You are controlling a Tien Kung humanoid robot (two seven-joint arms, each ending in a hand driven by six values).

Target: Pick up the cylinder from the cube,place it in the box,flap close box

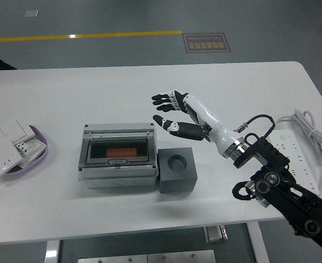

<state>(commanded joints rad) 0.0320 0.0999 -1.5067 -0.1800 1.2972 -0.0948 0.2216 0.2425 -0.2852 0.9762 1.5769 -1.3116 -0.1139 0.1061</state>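
The grey box (117, 156) lies left of centre with its clear flap lid down. Through the lid I see the orange cylinder (120, 151) lying inside. A dark grey cube (177, 170) with an empty round hole in its top stands against the box's right side. My right hand (167, 110) hovers above the table, up and to the right of the box, fingers spread and holding nothing. Its white forearm (213, 125) runs back to the lower right. The left arm does not show.
A purple dish (40, 154) with white wall switches sits at the left edge. A white power strip (290, 155) with a coiled cable (309, 124) lies at the right. A dark sliver of the person shows at the far left edge.
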